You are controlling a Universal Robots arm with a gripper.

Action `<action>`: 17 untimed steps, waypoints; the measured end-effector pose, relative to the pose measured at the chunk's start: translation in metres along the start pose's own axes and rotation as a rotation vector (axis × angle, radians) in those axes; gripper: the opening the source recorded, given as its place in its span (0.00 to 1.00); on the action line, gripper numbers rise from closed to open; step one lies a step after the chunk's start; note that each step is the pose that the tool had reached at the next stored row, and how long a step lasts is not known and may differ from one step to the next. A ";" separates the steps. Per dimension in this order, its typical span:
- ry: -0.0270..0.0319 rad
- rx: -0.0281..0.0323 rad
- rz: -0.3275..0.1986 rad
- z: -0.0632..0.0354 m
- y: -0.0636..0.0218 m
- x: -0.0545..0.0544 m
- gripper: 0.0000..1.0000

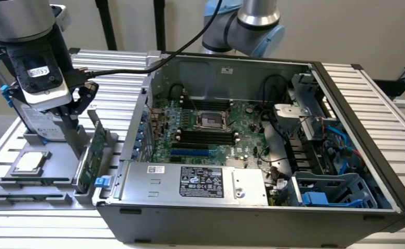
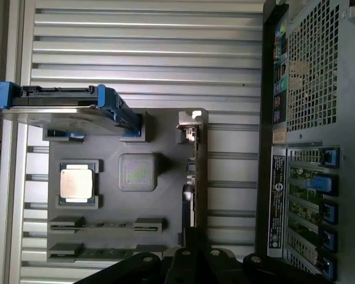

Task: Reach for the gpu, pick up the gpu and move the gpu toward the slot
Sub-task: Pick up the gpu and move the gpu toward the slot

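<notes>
The gpu (image 1: 95,151) is a thin green card standing on edge in the grey holder tray (image 1: 22,199) at the exterior view's left, just outside the open computer case. In the wrist view the gpu (image 2: 194,177) shows edge-on, with its silvery bracket (image 2: 189,125) at one end. My gripper (image 1: 78,136) hangs right over the card and close to its upper edge. The gripper (image 2: 199,258) is closed, its dark fingertips (image 2: 182,258) sitting together in the card's line. The blue slot (image 1: 188,153) lies on the motherboard inside the case.
On the same tray (image 2: 165,195) are a silver hard drive in a blue frame (image 2: 65,106), a square processor (image 2: 77,182) and narrow memory sticks (image 2: 106,225). The case wall (image 1: 143,129) rises just beside the card. A power supply (image 1: 195,182) fills the case's near side.
</notes>
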State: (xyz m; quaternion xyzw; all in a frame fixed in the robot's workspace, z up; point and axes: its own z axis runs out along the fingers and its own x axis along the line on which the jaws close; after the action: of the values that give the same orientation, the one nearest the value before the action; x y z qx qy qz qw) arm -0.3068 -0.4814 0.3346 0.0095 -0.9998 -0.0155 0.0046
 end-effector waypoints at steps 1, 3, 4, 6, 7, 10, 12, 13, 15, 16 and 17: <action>0.0000 0.0000 0.000 0.0000 0.0000 0.000 0.11; -0.0001 0.0000 0.000 0.0000 0.0000 0.000 0.11; 0.0000 0.0000 0.000 0.0000 0.0000 0.000 0.11; 0.0000 0.0000 0.000 0.0000 0.0000 0.000 0.11; 0.0000 0.0000 0.000 0.0000 0.0000 0.000 0.12; 0.0001 0.0001 0.000 0.0000 0.0000 0.000 0.24; -0.0003 0.0000 0.000 0.0010 0.0000 0.000 0.36; -0.0007 0.0000 0.000 0.0017 0.0000 0.000 0.42; -0.0022 0.0017 0.000 0.0041 -0.0001 0.001 0.48; -0.0038 0.0020 0.000 0.0059 -0.0001 0.001 0.48; -0.0049 0.0021 0.000 0.0077 -0.0002 0.002 0.48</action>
State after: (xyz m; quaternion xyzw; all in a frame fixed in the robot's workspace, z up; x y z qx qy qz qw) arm -0.3086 -0.4814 0.3269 0.0095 -0.9998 -0.0145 0.0022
